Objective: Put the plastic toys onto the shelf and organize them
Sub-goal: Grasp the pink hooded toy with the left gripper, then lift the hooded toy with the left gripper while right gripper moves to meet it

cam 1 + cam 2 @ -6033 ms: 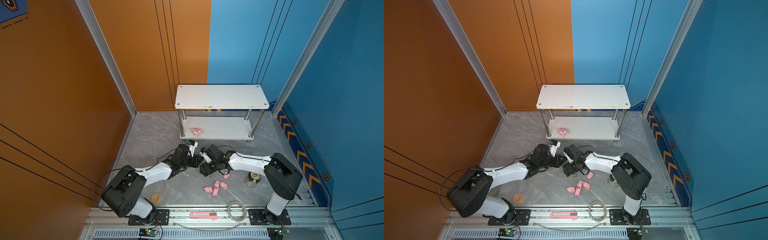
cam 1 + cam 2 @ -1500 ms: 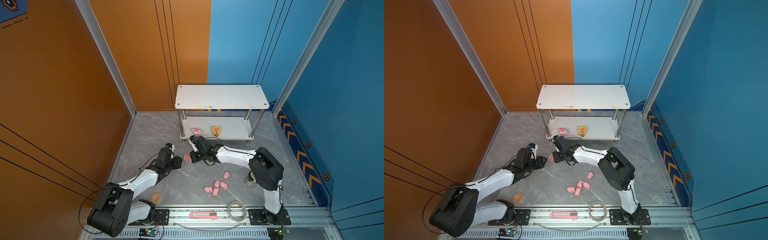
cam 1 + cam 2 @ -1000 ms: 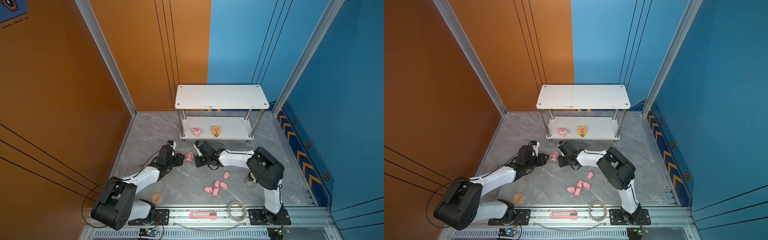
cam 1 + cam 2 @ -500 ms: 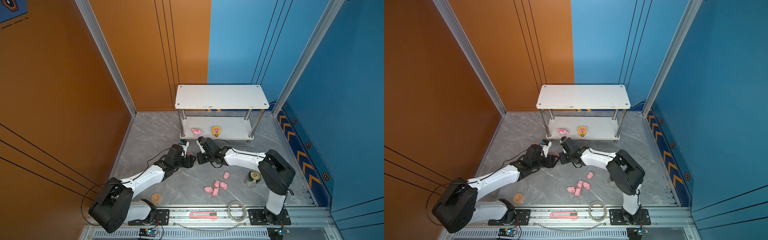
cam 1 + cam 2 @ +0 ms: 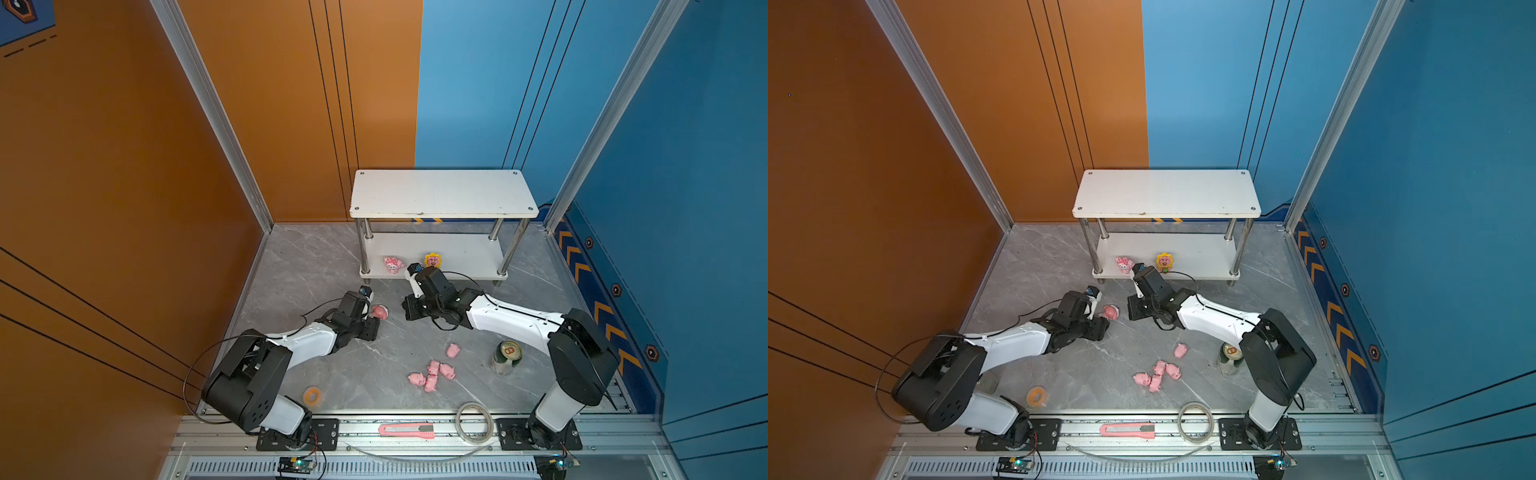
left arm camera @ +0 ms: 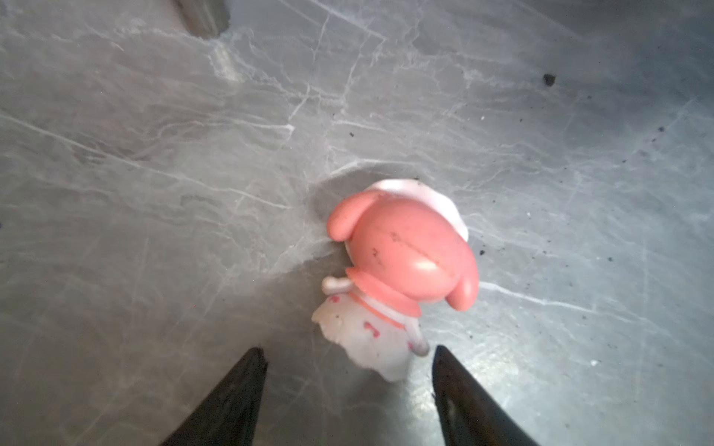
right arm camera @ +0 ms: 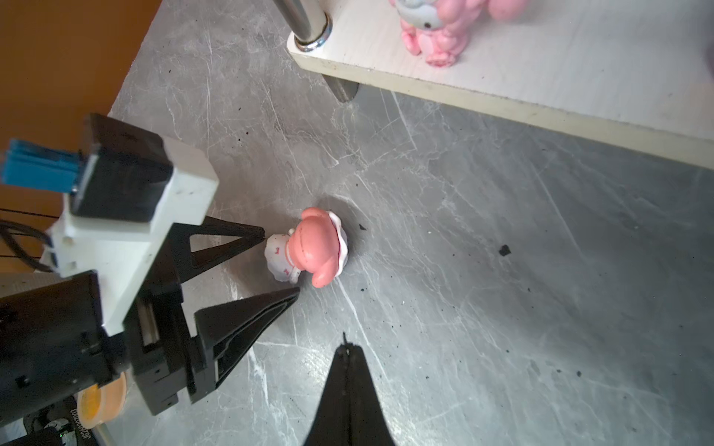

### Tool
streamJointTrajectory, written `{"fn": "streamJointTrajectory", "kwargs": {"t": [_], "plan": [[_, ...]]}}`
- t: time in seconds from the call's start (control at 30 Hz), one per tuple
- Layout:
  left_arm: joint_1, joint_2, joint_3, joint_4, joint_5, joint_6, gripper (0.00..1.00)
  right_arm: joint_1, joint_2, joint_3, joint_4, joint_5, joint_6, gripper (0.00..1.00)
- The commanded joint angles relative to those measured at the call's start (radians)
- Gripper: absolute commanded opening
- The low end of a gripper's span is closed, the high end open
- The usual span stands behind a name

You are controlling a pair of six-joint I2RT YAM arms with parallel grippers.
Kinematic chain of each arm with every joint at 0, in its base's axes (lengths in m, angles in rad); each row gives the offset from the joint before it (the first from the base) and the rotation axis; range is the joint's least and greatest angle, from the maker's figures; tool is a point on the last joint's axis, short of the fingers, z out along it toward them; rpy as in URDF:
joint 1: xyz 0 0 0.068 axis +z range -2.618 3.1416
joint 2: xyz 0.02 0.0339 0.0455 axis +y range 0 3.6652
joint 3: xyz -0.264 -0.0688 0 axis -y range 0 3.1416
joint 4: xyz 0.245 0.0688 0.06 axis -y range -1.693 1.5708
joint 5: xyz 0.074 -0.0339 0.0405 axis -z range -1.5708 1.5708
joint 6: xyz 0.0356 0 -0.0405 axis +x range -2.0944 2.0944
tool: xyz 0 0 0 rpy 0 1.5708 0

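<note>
The shelf (image 5: 442, 195) is standing at the back of the grey floor (image 5: 316, 266), against the wall. Both arms are reaching forward, low over the floor in front of it.

The left gripper (image 7: 282, 260) is sitting in front of the shelf's left front leg, apart from it. Its jaws are standing wide and are gripping nothing. The white-pink figurine (image 7: 317, 247) is lying on the floor right at its tips. The skirt end is sitting between the two fingertips (image 6: 247, 370), and the pink head is pointing away from the gripper. In the right wrist view one tip is looking very close to the skirt, but I cannot tell if it is touching.

The right gripper (image 7: 347, 349) is hanging near the same figurine, on its right in both top views, and is not touching it. Its jaws are pressed together and are carrying nothing.

A can (image 5: 505, 357) is standing on the floor beside the right arm.

Two toys are standing on the lower board (image 5: 465, 253), near its front edge. The pink-white figurine (image 5: 392, 264) is next to the leg, and the sunflower figurine (image 5: 433, 260) is to its right, near the middle.

Five pigs (image 5: 432, 374) are lying on the floor nearer to the arm bases, well apart from both grippers. Four are lying in a tight group, and one is a little apart from them.
</note>
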Motion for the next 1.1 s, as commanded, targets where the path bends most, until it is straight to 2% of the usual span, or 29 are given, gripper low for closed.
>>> {"fn": "streamJointTrajectory", "kwargs": {"t": [0.0,0.27,0.5,0.67,0.73,0.83,0.9,1.0,1.07], "plan": [[-0.007,0.030,0.029,0.002,0.022,0.007,0.65,-0.020,-0.035,-0.025,-0.033,-0.021,-0.003,0.00],[-0.013,0.113,0.106,0.010,0.049,0.038,0.58,-0.038,-0.022,-0.038,-0.020,-0.053,-0.003,0.00],[-0.024,0.144,0.120,-0.012,0.070,0.043,0.36,-0.051,-0.017,-0.055,-0.006,-0.064,0.006,0.00],[-0.023,0.105,0.095,-0.018,0.080,0.036,0.31,-0.054,-0.015,-0.045,-0.011,-0.075,0.006,0.00],[-0.024,0.076,0.083,-0.019,0.109,0.028,0.30,-0.052,-0.018,-0.040,-0.017,-0.084,0.006,0.00],[-0.025,0.003,0.036,0.028,0.231,0.009,0.30,-0.055,-0.043,-0.045,-0.015,-0.133,0.002,0.03],[-0.024,-0.065,-0.002,0.087,0.340,-0.014,0.30,-0.064,-0.069,-0.064,0.007,-0.201,0.000,0.13],[-0.019,-0.167,-0.053,0.216,0.576,-0.078,0.27,-0.105,-0.123,-0.108,0.079,-0.360,-0.003,0.52],[-0.025,-0.210,-0.065,0.292,0.687,-0.132,0.26,-0.116,-0.150,-0.117,0.086,-0.438,-0.015,0.65]]}}
